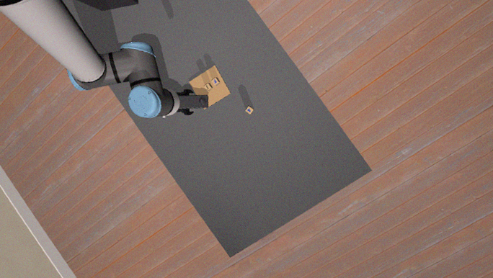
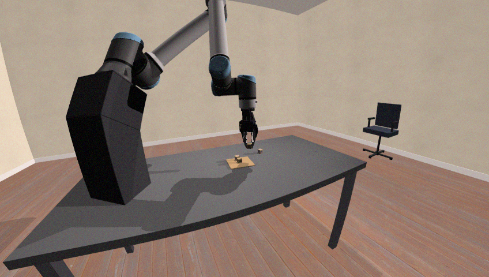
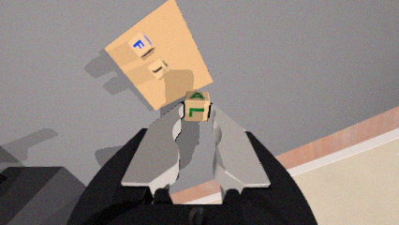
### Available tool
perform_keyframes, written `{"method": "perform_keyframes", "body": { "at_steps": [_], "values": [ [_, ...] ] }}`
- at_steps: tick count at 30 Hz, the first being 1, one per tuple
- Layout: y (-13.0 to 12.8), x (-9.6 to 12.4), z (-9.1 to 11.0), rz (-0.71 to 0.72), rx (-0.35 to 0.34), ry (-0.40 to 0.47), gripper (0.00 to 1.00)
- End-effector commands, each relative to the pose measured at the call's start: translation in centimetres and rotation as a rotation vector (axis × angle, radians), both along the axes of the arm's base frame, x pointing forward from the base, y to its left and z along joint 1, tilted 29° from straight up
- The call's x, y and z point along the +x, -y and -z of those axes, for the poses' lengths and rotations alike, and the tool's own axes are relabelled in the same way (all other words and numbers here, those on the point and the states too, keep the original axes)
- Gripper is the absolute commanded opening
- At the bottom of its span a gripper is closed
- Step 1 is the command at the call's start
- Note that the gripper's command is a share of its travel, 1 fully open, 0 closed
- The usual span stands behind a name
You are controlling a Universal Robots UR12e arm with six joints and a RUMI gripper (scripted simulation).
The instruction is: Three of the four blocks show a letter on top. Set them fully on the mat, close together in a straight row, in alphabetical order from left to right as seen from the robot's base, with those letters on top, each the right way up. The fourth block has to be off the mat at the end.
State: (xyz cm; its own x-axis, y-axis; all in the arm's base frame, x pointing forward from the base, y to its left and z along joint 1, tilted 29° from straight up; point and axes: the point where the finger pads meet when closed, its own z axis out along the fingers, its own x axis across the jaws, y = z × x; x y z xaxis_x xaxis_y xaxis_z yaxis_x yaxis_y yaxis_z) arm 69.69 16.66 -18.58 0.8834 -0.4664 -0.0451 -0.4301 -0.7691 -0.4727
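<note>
The tan mat (image 1: 222, 93) (image 2: 246, 163) (image 3: 187, 53) bears two blocks set close together. One block (image 1: 215, 81) (image 2: 239, 160) (image 3: 141, 45) shows a blue F on top. The other block (image 1: 208, 86) (image 2: 236, 157) (image 3: 158, 68) shows a dark mark like a J on top. My gripper (image 2: 249, 145) (image 3: 197, 103) is shut on a third block, held above the table near the mat's edge. In the wrist view this block has a green L on its nearer face and a green A on the adjoining face. The top view mostly hides it. The fourth block (image 1: 248, 109) (image 2: 260, 150) shows a blue 4 and stands off the mat.
The dark table top (image 1: 279, 176) (image 2: 301, 171) carries the mat and the robot's black pedestal (image 2: 109, 143). The fourth block stands beyond the mat from the base. An office chair (image 2: 382, 127) stands on the floor away from the table.
</note>
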Motion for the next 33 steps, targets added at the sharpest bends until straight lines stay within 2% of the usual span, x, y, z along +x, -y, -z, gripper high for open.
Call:
{"method": "perform_keyframes", "body": {
  "at_steps": [1, 22, 33],
  "values": [
    [0.0, -1.0, -0.1, -0.124, -0.022, 0.062, 0.05],
    [-0.4, -3.5, 0.1, -0.458, -0.092, 0.228, 0.05],
    [-0.5, -4.1, 0.1, -0.535, -0.108, 0.265, 0.05]
  ]
}}
